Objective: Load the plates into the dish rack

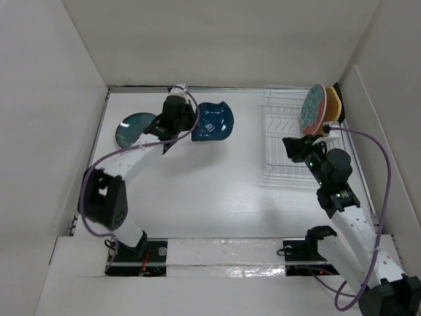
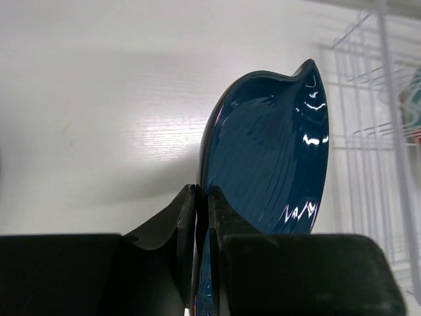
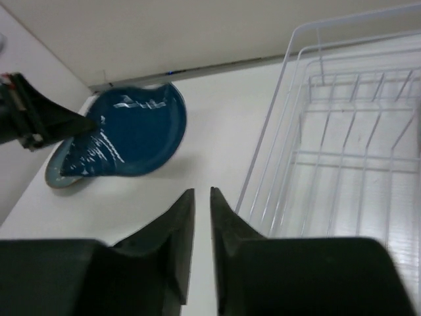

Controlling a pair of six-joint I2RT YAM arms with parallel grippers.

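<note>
My left gripper (image 1: 176, 122) is shut on the rim of the navy leaf-shaped plate (image 1: 214, 121), which is tipped up off the table toward the back. In the left wrist view the plate (image 2: 270, 151) rises edge-on out of the closed gripper (image 2: 202, 192). The round dark teal plate (image 1: 135, 130) lies flat just left of that arm. The dish rack (image 1: 284, 141) stands at the right, with a red-rimmed floral plate (image 1: 312, 108) and a tan plate (image 1: 333, 105) upright at its far end. My right gripper (image 3: 202, 192) hovers beside the rack's near left side, a narrow gap between its fingers and nothing in it.
White walls enclose the table on the left, back and right. A purple cable (image 1: 378, 171) loops off the right arm near the right wall. A dark-edged dish (image 1: 339, 97) stands behind the tan plate. The rack's wire tines (image 3: 342, 131) fill the right of the right wrist view.
</note>
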